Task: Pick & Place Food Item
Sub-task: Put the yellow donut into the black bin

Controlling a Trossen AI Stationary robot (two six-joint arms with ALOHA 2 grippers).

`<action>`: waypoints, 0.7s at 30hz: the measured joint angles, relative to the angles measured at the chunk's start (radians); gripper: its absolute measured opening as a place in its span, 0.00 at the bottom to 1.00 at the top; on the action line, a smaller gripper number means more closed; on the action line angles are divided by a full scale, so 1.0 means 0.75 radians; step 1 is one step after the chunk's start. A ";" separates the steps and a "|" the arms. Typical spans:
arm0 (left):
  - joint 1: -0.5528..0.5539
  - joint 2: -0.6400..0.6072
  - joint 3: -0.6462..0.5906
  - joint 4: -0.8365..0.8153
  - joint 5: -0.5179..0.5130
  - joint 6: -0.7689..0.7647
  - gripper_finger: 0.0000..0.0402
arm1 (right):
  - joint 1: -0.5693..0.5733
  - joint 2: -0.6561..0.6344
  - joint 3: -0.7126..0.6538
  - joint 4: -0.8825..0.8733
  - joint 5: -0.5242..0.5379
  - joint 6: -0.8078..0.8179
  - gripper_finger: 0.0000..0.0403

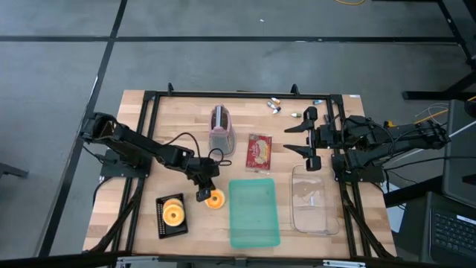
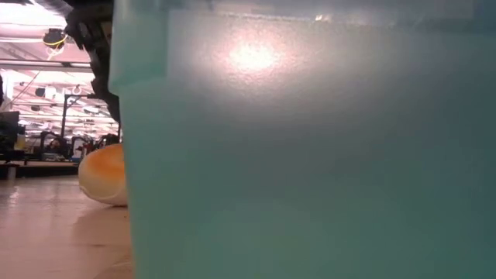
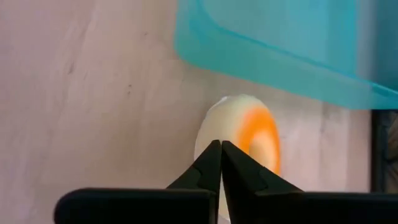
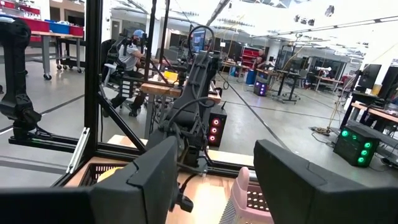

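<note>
A round food item with an orange middle and a pale rim (image 1: 216, 199) lies flat on the wooden table, just left of the teal container (image 1: 253, 212). It also shows in the left wrist view (image 3: 249, 134) and the low view (image 2: 105, 174). My left gripper (image 1: 203, 194) is shut, its tips (image 3: 221, 144) low over the item's left edge. A second orange round lies on a black tray (image 1: 172, 216). My right gripper (image 1: 299, 139) is open and empty, raised at the right above the clear container (image 1: 312, 201). My left gripper has its shut fingertips (image 3: 211, 155) at the food item's pale rim (image 3: 208, 127), slanting down from the table's left side. I cannot tell whether they touch it. The item lies flat on the table.
A pink box grater and a red snack packet (image 1: 259, 151) lie behind the containers. Small objects (image 1: 275, 106) sit at the far edge. A black frame (image 1: 149, 97) rims the table. The teal container's wall (image 2: 310, 155) fills most of the low view.
</note>
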 joint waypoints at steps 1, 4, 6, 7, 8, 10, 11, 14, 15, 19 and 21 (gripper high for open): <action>-0.001 -0.004 0.000 0.009 0.000 -0.001 0.04 | 0.000 0.000 0.000 0.000 0.000 0.000 0.53; 0.000 -0.007 0.000 0.008 -0.022 -0.008 0.11 | 0.000 0.000 0.000 0.000 0.000 0.000 0.53; 0.006 -0.007 0.000 0.003 -0.040 -0.001 0.18 | 0.000 0.000 0.000 0.000 0.000 0.000 0.53; 0.010 -0.007 0.000 0.001 -0.048 0.000 0.22 | 0.000 0.000 0.000 0.000 0.000 -0.001 0.53; 0.016 -0.007 0.000 -0.002 -0.052 0.000 0.26 | 0.000 0.000 0.000 0.000 0.000 0.000 0.53; 0.033 -0.007 0.000 -0.016 -0.074 0.001 0.33 | 0.000 0.000 0.000 0.000 0.000 0.000 0.53; 0.042 -0.007 0.000 -0.028 -0.084 0.001 0.37 | 0.000 0.000 0.000 0.000 0.000 0.001 0.53; 0.066 -0.007 0.000 -0.069 -0.092 -0.011 0.48 | 0.000 0.000 0.000 0.000 0.000 0.001 0.53; 0.072 -0.007 0.000 -0.079 -0.087 -0.022 0.51 | 0.000 0.000 0.000 0.000 -0.001 0.002 0.53; 0.080 0.002 -0.008 -0.062 -0.023 -0.056 0.59 | 0.000 0.000 0.000 0.000 -0.001 0.006 0.53; 0.068 0.020 -0.008 -0.044 -0.021 -0.068 0.61 | 0.000 0.000 0.000 0.000 -0.001 0.006 0.53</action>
